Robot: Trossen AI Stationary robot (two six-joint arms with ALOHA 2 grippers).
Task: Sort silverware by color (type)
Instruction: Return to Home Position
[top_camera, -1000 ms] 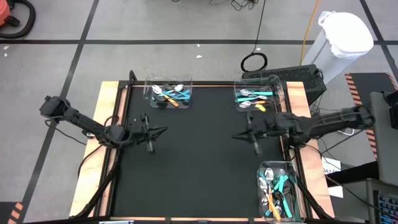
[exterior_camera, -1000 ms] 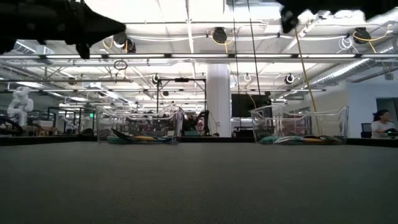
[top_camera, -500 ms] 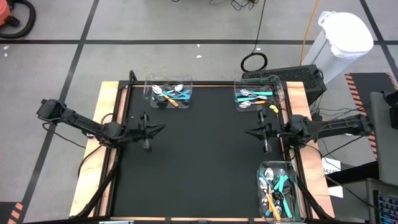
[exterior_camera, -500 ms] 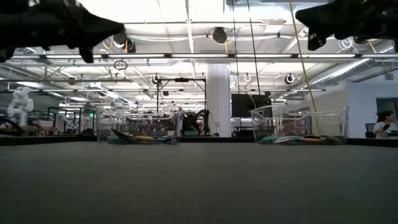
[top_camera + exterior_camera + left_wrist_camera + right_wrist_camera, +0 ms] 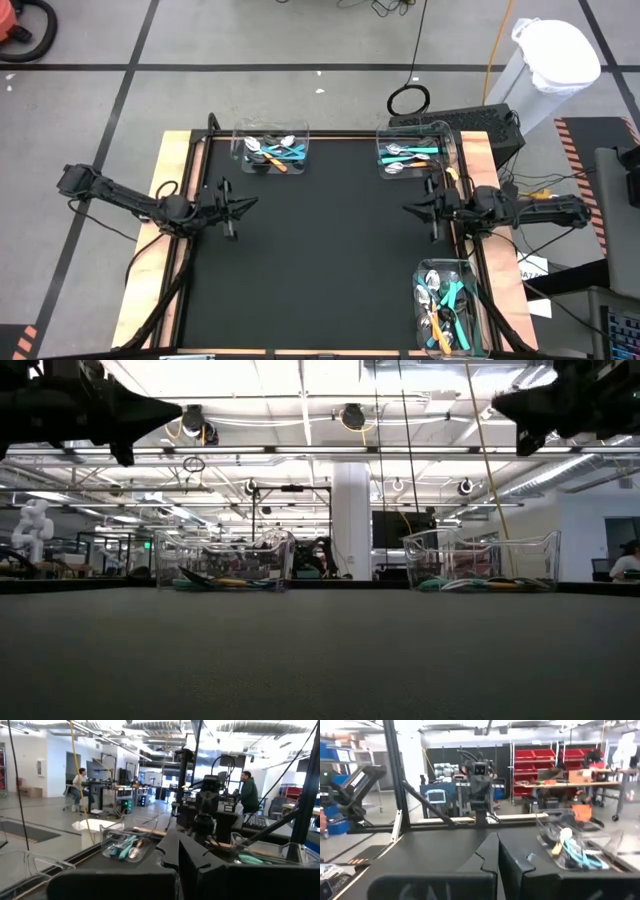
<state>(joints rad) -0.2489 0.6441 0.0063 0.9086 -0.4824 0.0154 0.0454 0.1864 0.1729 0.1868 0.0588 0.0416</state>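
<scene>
The silverware, with shiny heads and teal or orange handles, lies in three clear bins: one at the far left [image 5: 270, 150], one at the far right [image 5: 412, 154] and one at the near right [image 5: 446, 308]. My left gripper [image 5: 250, 203] hovers shut over the table's left side and points right, holding nothing. My right gripper [image 5: 407, 209] hovers shut over the right side and points left, also holding nothing. The left wrist view shows the shut fingers [image 5: 178, 845] with the far right bin [image 5: 125, 847] beyond them. The right wrist view shows shut fingers [image 5: 497, 847] and the far left bin [image 5: 570, 847].
The black mat [image 5: 330, 250] lies bare between the two grippers, inside a wooden table edge [image 5: 165, 230]. A white bin [image 5: 545, 60] and cables stand on the floor beyond the far right corner. People sit and stand at desks in the room behind.
My right gripper has drawn back toward the table's right edge and sunk a little, staying shut. My left gripper has drawn back a short way toward the table's left edge, also shut. The bins and silverware have stayed in place.
</scene>
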